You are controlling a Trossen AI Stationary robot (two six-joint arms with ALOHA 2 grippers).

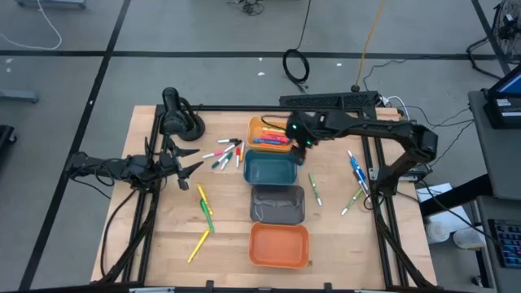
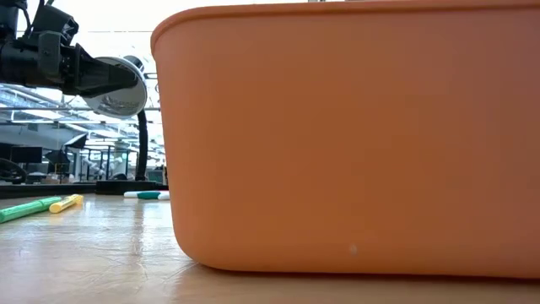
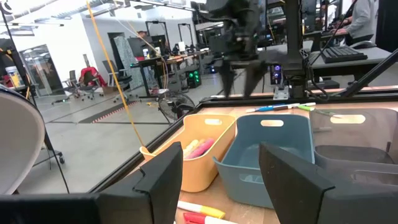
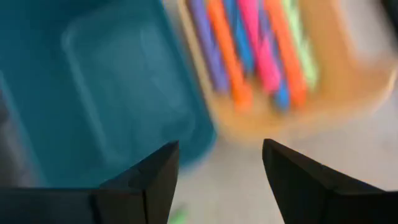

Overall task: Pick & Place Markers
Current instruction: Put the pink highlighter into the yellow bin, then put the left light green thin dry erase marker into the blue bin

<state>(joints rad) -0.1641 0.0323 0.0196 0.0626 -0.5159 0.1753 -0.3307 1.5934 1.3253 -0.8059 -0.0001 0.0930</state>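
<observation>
Markers lie loose on the table: a mixed cluster (image 1: 225, 153) left of the bins, yellow and green ones (image 1: 204, 205) nearer the front, and blue (image 1: 356, 168) and green ones (image 1: 313, 189) on the right. Several coloured markers (image 4: 261, 43) lie inside the light orange bin (image 1: 262, 124). My right gripper (image 1: 299, 142) (image 4: 221, 180) hovers open and empty over the seam between that bin and the teal bin (image 1: 271, 169). My left gripper (image 1: 195, 160) (image 3: 221, 180) is open and empty. It is held above the table just left of the cluster and points toward the bins.
Four bins stand in a row from far to near: light orange, teal, grey (image 1: 278, 203), orange (image 1: 279, 245). The orange one (image 2: 354, 135) fills the low view. A black stand (image 1: 175, 114) sits at the far left corner. Bare wood lies at the near left and near right.
</observation>
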